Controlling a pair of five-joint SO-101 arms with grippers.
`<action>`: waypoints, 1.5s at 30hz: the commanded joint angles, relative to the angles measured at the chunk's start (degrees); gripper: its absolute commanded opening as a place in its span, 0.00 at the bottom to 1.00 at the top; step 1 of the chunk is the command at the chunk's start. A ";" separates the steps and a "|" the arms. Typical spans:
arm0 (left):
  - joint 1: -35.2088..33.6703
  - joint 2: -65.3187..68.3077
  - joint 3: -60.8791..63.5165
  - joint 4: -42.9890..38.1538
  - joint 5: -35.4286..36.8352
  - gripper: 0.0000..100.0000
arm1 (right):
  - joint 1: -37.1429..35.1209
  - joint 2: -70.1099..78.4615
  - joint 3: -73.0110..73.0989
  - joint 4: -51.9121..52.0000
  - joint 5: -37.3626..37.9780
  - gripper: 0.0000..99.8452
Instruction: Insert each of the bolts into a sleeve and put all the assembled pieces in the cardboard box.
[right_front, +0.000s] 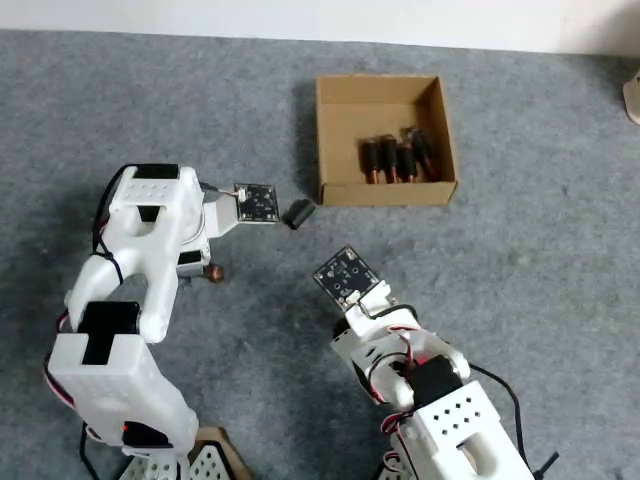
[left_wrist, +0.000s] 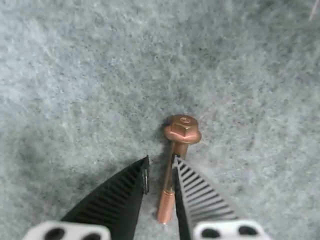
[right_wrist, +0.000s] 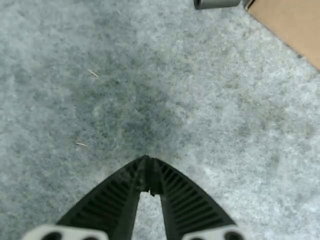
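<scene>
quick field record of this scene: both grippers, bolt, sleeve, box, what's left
left gripper: open, fingers either side of the bolt's shank
bolt: copper, lying on the carpet, not yet in a sleeve
right gripper: shut, empty, over bare carpet
sleeve: black, loose on the carpet beside the cardboard box
cardboard box: open, assembled pieces inside
left to do: join this bolt and sleeve, then box them

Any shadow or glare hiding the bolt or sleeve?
Left wrist view: bolt evenly lit, soft shadow beside the left gripper. High view: sleeve in plain light by the box, no glare. Right wrist view: dim patch on the mat.
</scene>
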 joint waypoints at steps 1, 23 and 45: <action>-0.57 -1.19 0.04 -0.26 -1.76 0.12 | -0.13 -0.66 -0.57 -1.36 0.70 0.01; 0.92 -1.45 3.21 -0.70 -0.44 0.00 | -0.13 -0.66 -0.57 -1.36 0.70 0.01; -2.07 -9.54 4.88 -4.13 44.66 0.00 | -0.48 -0.31 -0.75 -1.01 0.35 0.01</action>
